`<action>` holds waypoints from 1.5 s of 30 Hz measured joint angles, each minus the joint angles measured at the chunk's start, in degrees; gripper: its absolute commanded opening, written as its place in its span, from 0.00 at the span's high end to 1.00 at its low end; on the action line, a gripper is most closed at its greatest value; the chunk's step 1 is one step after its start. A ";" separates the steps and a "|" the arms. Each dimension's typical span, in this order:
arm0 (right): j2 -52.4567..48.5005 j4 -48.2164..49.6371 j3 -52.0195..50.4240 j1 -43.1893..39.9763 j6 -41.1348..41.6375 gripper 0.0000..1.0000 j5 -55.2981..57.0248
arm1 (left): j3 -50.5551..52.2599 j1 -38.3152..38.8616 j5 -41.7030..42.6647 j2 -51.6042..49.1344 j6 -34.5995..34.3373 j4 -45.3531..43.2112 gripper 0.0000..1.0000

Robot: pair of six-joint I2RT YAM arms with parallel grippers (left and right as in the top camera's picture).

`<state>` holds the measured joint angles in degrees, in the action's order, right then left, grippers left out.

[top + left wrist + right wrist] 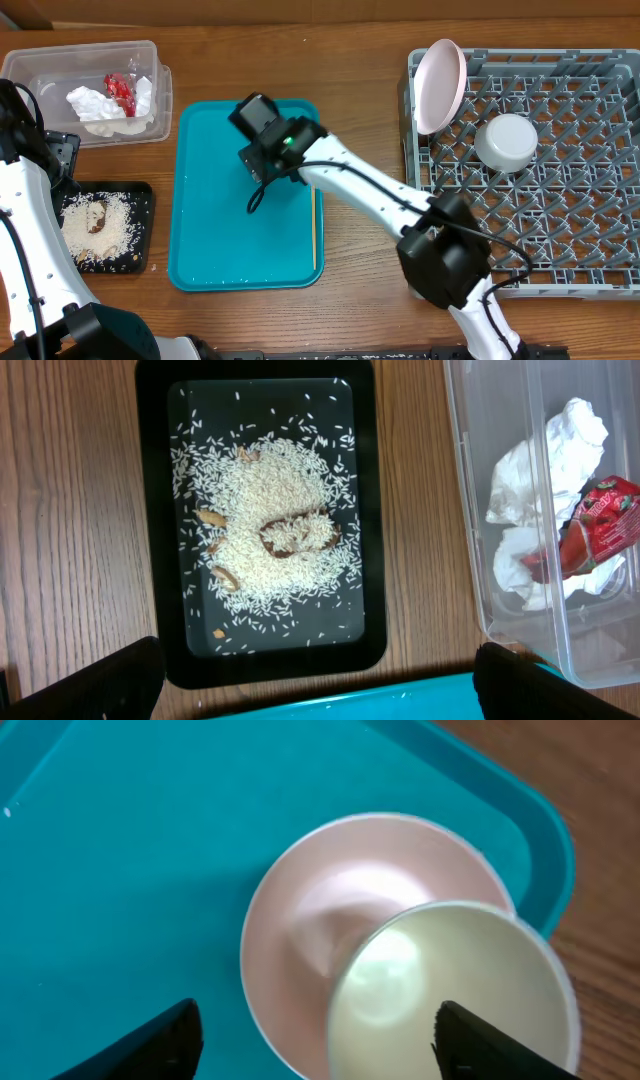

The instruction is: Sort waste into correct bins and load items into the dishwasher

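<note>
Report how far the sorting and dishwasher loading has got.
Done: napkins and red wrapper in the clear tub, rice crumbs in the black tray, a plate and a bowl in the rack. In hand: the right gripper hangs open over two small dishes on the teal tray. Left: racking those two and clearing the chopstick.
</note>
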<state>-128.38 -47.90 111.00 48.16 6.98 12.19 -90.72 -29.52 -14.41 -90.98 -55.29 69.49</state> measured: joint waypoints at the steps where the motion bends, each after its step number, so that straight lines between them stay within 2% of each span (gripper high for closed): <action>1: -0.42 0.00 -0.02 0.26 -0.09 0.50 0.48 | 0.00 0.00 0.00 0.00 0.00 0.00 0.00; 2: -0.68 0.15 -0.02 0.35 -0.07 0.60 0.74 | 0.00 0.00 0.00 0.00 0.00 0.00 0.00; 3: -0.94 0.26 -0.02 0.37 -0.61 0.64 1.16 | 0.00 0.00 0.02 0.00 0.00 0.00 0.00; 7: -1.03 0.87 -0.02 0.20 -0.98 0.65 2.19 | 0.00 0.00 0.00 0.00 -0.02 0.00 0.00; 9: -1.03 0.79 -0.02 0.20 -1.03 0.71 2.38 | 0.00 0.00 0.00 0.00 0.00 0.00 0.00; 11: -1.03 0.79 -0.02 0.20 -1.31 0.91 2.69 | 0.00 0.00 0.00 0.00 0.00 0.00 0.00; 12: -1.03 0.76 -0.02 0.20 -1.22 0.95 2.78 | 0.00 0.00 0.00 0.00 0.00 -0.02 0.00; 17: -1.03 -1.55 0.87 0.26 -0.55 0.96 3.32 | 0.00 0.00 0.00 0.00 0.00 -0.02 0.00; 24: 0.11 -9.68 11.10 -0.13 2.43 0.96 7.85 | 0.00 0.00 0.00 0.00 0.00 0.00 0.00; 30: 10.62 -19.50 19.63 -5.07 3.30 0.96 8.74 | 0.00 0.00 0.00 0.00 0.00 0.00 0.00; 34: 21.29 -24.65 21.75 -16.50 5.14 0.96 9.03 | 0.00 0.00 0.00 0.00 0.00 -0.02 0.00; 38: 26.69 -29.73 22.58 -34.91 8.37 0.96 6.32 | 0.00 0.00 0.00 0.00 0.00 -0.02 0.00; 42: 26.40 -30.49 19.69 -53.64 9.31 0.96 -5.14 | 0.00 0.00 0.00 0.00 -0.02 0.00 0.00; 45: 24.55 -23.34 10.54 -68.63 6.29 0.96 -23.71 | 0.00 0.00 0.00 0.00 0.00 0.02 0.00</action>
<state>-103.83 -71.24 121.54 -20.47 13.28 -11.53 -90.72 -29.52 -14.41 -90.98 -55.29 69.52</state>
